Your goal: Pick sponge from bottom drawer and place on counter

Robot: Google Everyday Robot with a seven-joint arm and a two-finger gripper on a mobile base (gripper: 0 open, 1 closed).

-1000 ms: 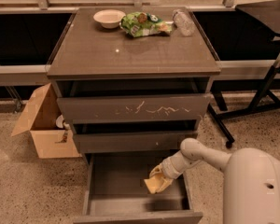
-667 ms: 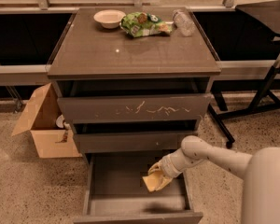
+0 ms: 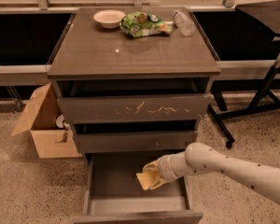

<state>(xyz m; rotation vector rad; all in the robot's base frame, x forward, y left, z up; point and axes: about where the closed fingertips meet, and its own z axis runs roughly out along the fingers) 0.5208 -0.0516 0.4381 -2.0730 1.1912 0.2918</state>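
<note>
The bottom drawer (image 3: 116, 204) is pulled open, showing its flat grey floor. My gripper (image 3: 151, 175) reaches in from the right and is shut on the pale yellow-tan sponge (image 3: 145, 180), held well above the drawer floor near its right side. The counter (image 3: 102, 50) is the glossy dark top of the cabinet, well above the gripper.
On the back of the counter stand a white bowl (image 3: 109, 18), a green snack bag (image 3: 142, 24) and a clear plastic bottle (image 3: 183, 22). A white-scratched drawer front (image 3: 135, 109) and the middle drawer (image 3: 135, 140) overhang the open drawer. An open cardboard box (image 3: 43, 123) sits left; a black stand (image 3: 266, 94) right.
My arm has moved up and slightly left and the sponge has risen farther above the drawer floor, still in the gripper.
</note>
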